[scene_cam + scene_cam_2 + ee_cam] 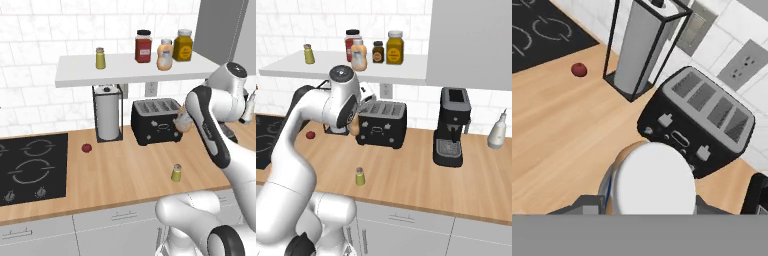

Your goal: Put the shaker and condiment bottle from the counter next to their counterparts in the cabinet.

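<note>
Claw clenched on condiment bottle, lifted beside the toaster; grip near the cap risks tilting, clipping the cabinet edge.

Left base view looks forward and down from behind the arm's left, at middle distance; right base view does likewise from its right. Both share the counter, toaster and cabinet shelf. Hand view looks steeply down, close over the toaster and paper-towel holder.
</note>
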